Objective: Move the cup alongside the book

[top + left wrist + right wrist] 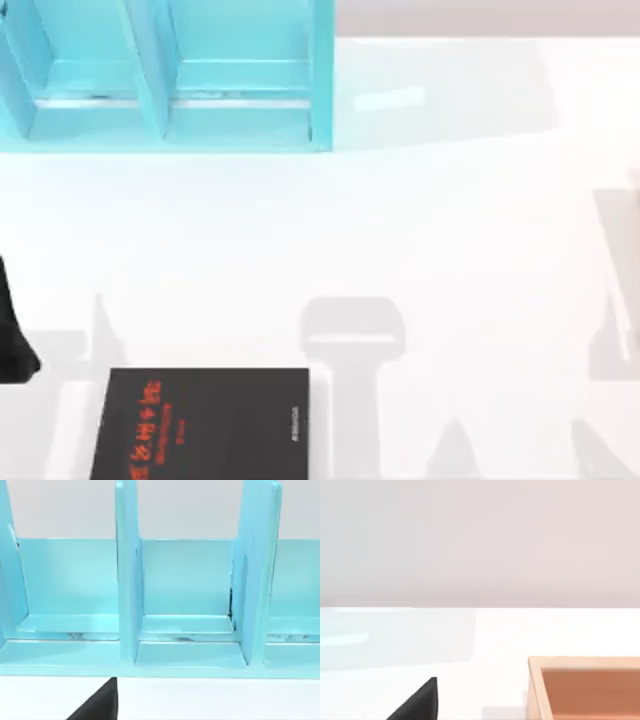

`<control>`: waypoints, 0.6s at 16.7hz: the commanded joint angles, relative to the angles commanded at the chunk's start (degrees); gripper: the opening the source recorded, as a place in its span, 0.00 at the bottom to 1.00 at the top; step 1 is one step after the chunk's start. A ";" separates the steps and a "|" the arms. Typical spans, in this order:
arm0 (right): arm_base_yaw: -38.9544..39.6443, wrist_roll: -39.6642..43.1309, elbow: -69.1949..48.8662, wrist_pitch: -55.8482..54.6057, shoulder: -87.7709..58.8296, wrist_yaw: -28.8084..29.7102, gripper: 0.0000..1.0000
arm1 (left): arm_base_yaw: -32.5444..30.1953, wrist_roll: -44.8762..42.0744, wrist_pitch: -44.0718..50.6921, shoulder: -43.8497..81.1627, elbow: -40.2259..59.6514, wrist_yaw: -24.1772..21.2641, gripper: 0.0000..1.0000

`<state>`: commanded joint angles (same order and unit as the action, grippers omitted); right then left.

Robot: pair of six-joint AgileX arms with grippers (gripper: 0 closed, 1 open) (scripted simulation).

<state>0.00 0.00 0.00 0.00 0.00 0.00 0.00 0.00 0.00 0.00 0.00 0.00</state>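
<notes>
The book is flat and black with red-orange lettering. It lies at the table's front, left of centre, and the top view's lower edge cuts it off. The cup is out of view. A black part of my left arm juts in at the table's left edge, left of the book and apart from it. In the left wrist view a black tip of my left gripper faces the shelf unit. A black tip of my right gripper hangs over bare white table in the right wrist view.
A turquoise shelf unit with upright dividers stands at the back left, seen close in the left wrist view as turquoise compartments. A light wooden box with an orange-brown inside sits near my right gripper. Grey arm shadows fall across the white table.
</notes>
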 joint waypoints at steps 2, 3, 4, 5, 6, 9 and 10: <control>0.00 0.00 0.00 0.00 0.00 0.00 1.00 | 0.00 0.00 0.00 0.00 0.00 0.00 1.00; 0.00 0.00 0.00 0.00 0.00 0.00 1.00 | 0.06 -0.56 0.36 0.56 0.55 0.09 1.00; 0.00 0.00 0.00 0.00 0.00 0.00 1.00 | 0.19 -1.70 1.09 1.71 1.65 0.24 1.00; 0.00 0.00 0.00 0.00 0.00 0.00 1.00 | 0.42 -3.44 2.19 3.44 3.27 0.44 1.00; 0.00 0.00 0.00 0.00 0.00 0.00 1.00 | 0.74 -5.77 3.66 5.75 5.33 0.66 1.00; 0.00 0.00 0.00 0.00 0.00 0.00 1.00 | 2.42 -16.36 10.09 15.75 13.60 1.29 1.00; 0.00 0.00 0.00 0.00 0.00 0.00 1.00 | 3.33 -21.16 12.90 19.96 16.86 1.46 1.00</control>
<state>0.00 0.00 0.00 0.00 0.00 0.00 3.33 -21.16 12.90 19.96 16.86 1.46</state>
